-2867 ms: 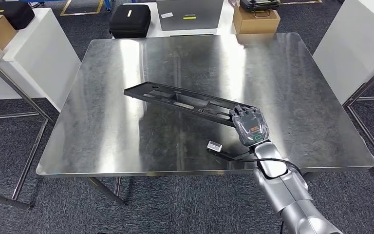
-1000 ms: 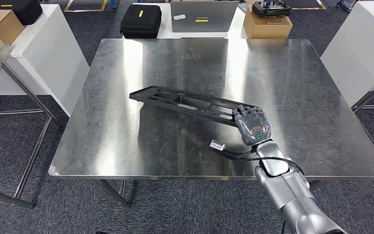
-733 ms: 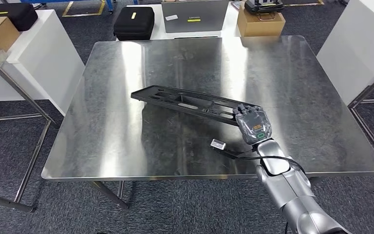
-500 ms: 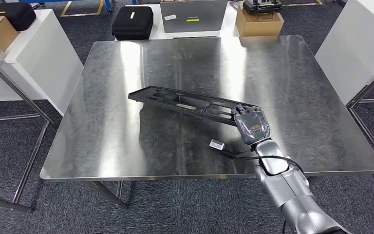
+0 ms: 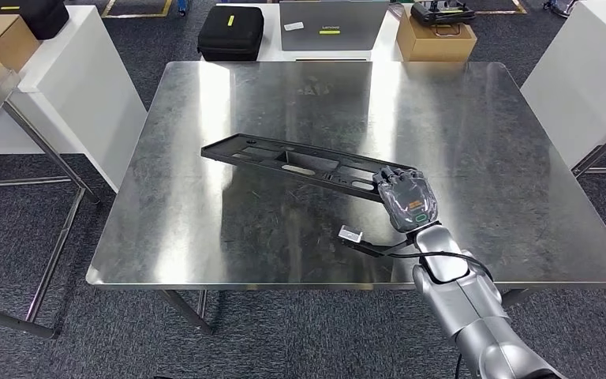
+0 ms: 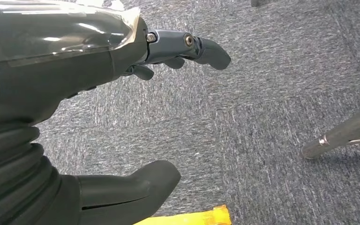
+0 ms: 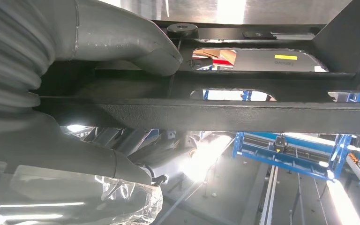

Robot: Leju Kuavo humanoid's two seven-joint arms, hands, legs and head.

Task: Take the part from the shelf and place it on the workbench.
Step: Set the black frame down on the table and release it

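Note:
The part is a long black flat frame [image 5: 292, 163] with slots, stretching from the middle-left of the steel workbench [image 5: 473, 118] toward its front right. My right hand [image 5: 407, 199] grips its near end, and the far end hovers just over the tabletop. In the right wrist view the thumb [image 7: 136, 44] lies on one face of the black frame [image 7: 243, 112] and the other fingers wrap the opposite face. My left hand [image 6: 122, 51] hangs beside my body over grey carpet, fingers apart with nothing in them.
White tables stand left [image 5: 71, 95] and right [image 5: 592, 71] of the workbench. Behind it lie a black case [image 5: 231, 33], a grey laptop [image 5: 331, 24] and a cardboard box [image 5: 435, 41]. A table leg [image 6: 342, 136] shows near my left hand.
The whole picture swayed slightly, so the camera moved. The part stays in my right hand at about the same spot over the bench.

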